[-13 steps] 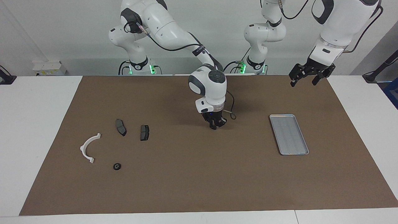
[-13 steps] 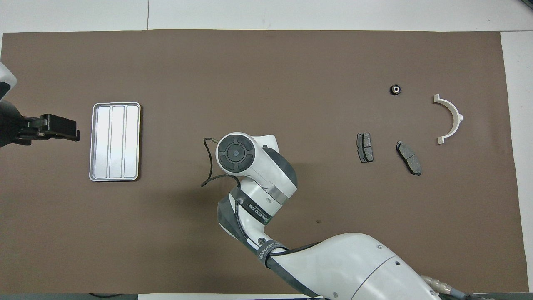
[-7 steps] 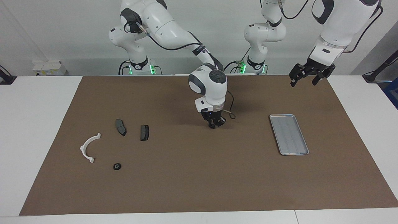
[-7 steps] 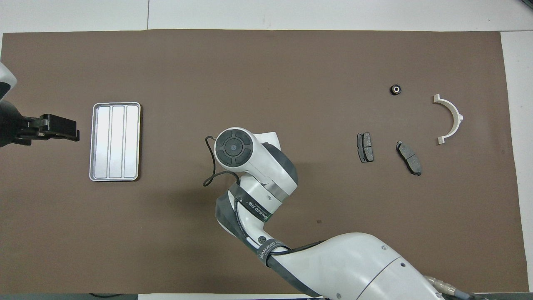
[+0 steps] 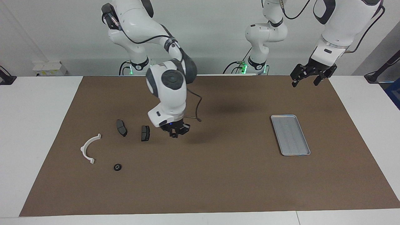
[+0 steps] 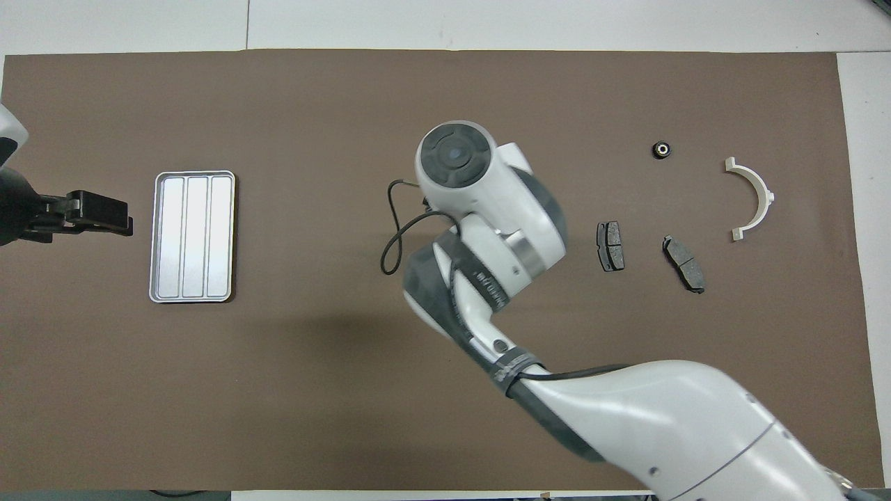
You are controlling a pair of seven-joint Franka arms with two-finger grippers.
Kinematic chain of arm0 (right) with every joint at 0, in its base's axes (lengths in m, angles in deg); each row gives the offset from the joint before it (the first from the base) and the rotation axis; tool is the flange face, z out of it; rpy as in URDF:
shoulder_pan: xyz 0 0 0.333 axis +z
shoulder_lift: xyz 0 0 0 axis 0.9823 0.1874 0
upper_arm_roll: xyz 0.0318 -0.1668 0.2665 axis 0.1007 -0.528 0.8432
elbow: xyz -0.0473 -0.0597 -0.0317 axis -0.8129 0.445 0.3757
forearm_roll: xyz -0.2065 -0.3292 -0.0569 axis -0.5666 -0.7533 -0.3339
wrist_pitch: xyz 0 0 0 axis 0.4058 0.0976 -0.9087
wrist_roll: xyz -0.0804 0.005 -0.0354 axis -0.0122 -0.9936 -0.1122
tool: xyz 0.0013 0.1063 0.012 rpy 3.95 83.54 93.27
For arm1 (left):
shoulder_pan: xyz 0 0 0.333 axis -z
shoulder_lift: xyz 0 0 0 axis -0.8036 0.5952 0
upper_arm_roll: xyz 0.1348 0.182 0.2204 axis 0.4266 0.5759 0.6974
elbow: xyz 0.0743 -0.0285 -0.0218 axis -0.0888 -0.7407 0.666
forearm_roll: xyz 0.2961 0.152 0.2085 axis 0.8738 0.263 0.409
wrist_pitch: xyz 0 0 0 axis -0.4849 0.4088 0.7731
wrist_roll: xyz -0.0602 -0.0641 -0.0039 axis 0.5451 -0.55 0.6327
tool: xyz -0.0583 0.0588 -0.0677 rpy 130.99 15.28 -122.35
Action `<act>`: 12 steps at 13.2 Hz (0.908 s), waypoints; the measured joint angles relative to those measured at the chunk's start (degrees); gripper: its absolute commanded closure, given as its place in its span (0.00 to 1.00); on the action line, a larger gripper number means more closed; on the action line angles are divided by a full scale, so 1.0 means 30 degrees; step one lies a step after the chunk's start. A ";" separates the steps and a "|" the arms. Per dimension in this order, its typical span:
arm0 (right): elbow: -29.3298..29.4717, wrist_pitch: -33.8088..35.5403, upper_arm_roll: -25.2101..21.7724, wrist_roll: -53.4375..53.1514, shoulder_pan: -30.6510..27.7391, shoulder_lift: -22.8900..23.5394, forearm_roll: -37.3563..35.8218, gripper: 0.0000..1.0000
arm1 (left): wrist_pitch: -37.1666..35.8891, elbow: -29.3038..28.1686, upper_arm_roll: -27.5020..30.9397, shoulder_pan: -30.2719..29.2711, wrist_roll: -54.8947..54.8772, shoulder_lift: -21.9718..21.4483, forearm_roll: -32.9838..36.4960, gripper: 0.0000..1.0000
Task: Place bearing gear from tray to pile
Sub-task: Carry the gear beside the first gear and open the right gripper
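**Facing view.** The right arm reaches from its base out over the brown mat [image 5: 218, 175]. Its wrist is bent downward. The right end effector [image 5: 175, 133] hangs well above the mat beside the pile [image 5: 145, 133], with its fingertips slightly apart. Whether anything is pinched between them cannot be told. A black cable loop [image 5: 197, 110] hangs from the wrist. The left arm waits. The left end effector [image 5: 305, 82] is raised over the mat's edge at the left arm's end of the white surface [image 5: 37, 109], with its fingers spread apart. The tray [image 5: 290, 137] lies flat on the mat, farther from the robots than that end effector. The bearing gear [image 5: 117, 167], a small black ring, lies on the mat in the pile. It is farther from the robots than the two brake pads [image 5: 121, 127] and near one end of the white bracket [image 5: 82, 149].

**Overhead view.** The right arm's wrist covers its end effector. The left end effector [image 6: 125, 217] is just beside the tray [image 6: 193, 236], not touching it. Nothing lies between the right arm's wrist and the pile [image 6: 610, 247].

**Count:**
- tray: one
- bearing gear [image 6: 660, 149]: one
- bracket [image 6: 766, 193]: one
- brake pads [image 6: 683, 263]: two, none touching another part
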 measured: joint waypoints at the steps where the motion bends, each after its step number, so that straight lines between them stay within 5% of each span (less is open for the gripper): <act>1: -0.0107 -0.0353 0.0011 0.1642 -0.0867 0.0038 0.0005 1.00 | 0.0000 0.0000 0.0000 0.0000 0.0000 0.0000 0.0000 0.00; 5: -0.2075 -0.3897 0.0032 0.5495 -0.3121 0.0668 0.0008 1.00 | 0.0000 0.0000 0.0000 0.0000 0.0000 0.0000 0.0000 0.00; 12: -0.2812 -0.7630 0.0033 0.6629 -0.3809 0.2410 0.0008 1.00 | -0.0001 0.0000 0.0000 0.0000 0.0000 0.0000 0.0000 0.00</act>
